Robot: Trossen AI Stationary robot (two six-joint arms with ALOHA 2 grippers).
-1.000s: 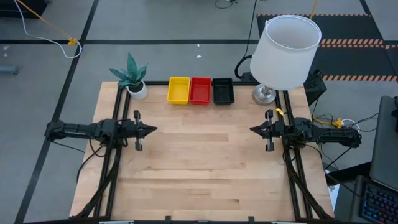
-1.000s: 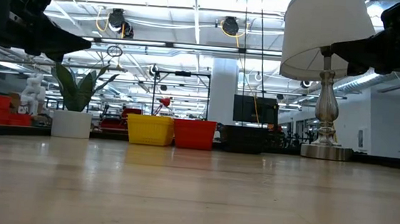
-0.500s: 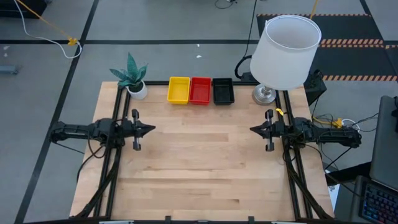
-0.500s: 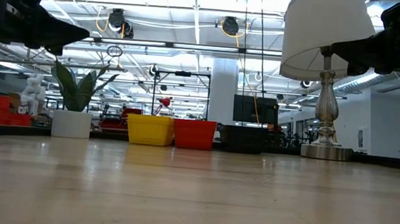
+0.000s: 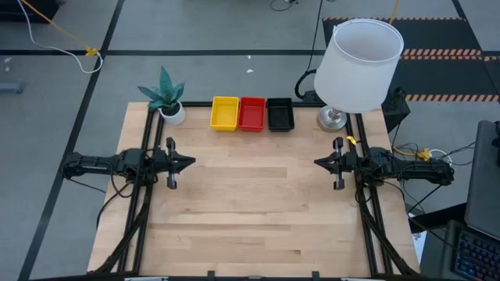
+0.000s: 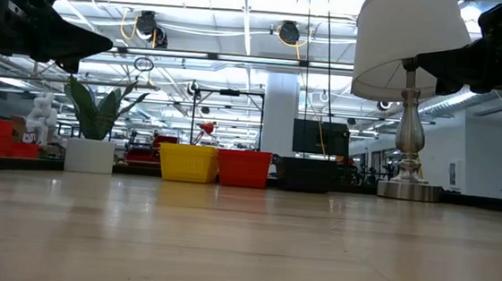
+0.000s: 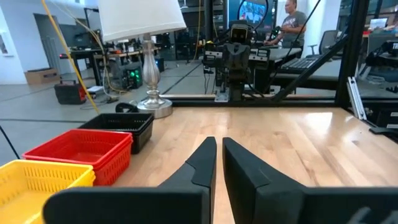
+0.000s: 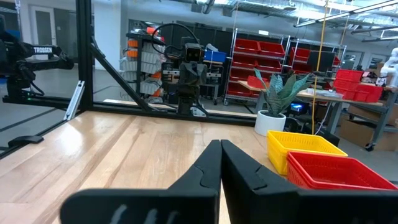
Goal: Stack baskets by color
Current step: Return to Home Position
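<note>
A yellow basket [image 5: 224, 112], a red basket [image 5: 251, 113] and a black basket [image 5: 280, 114] stand side by side in a row on the table's far edge, bottoms down. I cannot tell whether each is one basket or several nested. My left gripper [image 5: 194, 162] hovers level over the table's left side, its fingers [image 7: 210, 155] a narrow gap apart, with nothing between them. My right gripper [image 5: 316, 162] hovers level over the right side, shut on nothing. Both point toward the table's middle, well short of the baskets.
A lamp with a white shade [image 5: 359, 62] stands at the far right corner, right of the black basket. A small white plant pot [image 5: 173, 114] stands at the far left, beside the yellow basket. The bare wooden tabletop [image 5: 258, 211] spreads between the arms and toward the near edge.
</note>
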